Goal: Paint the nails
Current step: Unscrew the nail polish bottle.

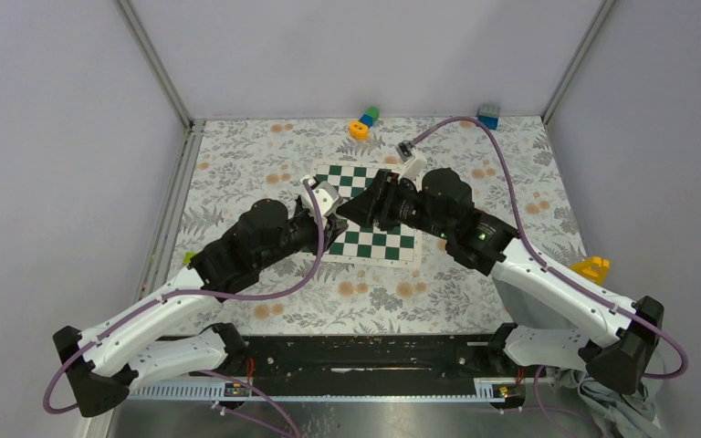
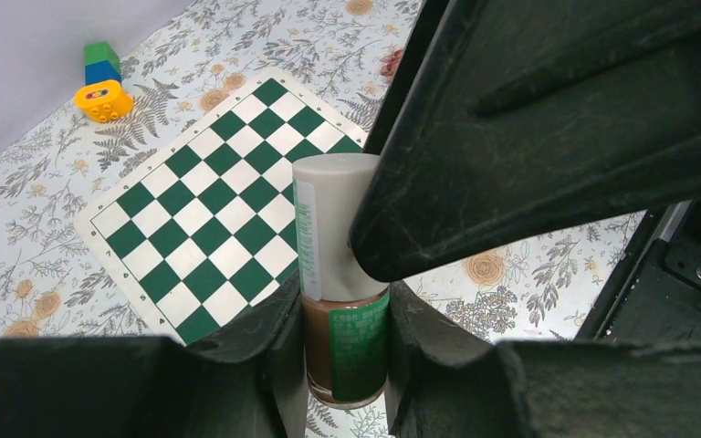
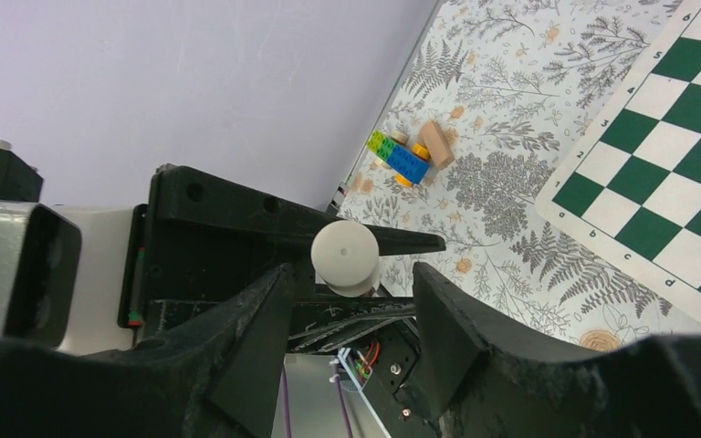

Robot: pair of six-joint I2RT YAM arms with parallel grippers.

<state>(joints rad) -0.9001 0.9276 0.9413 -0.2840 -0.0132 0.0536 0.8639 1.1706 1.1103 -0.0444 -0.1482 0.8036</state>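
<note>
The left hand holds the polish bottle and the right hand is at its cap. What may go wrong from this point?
1. The right hand straddles the cap without touching it. If it closes off-centre, it may slip off the smooth round top.
2. The left hand grips the bottle by its glass body alone. Twisting the cap might turn or tilt it, and polish could spill on the chessboard below.

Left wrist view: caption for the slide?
Left end effector grips a brown nail polish bottle, right end effector straddling its grey cap, chessboard behind.
</note>
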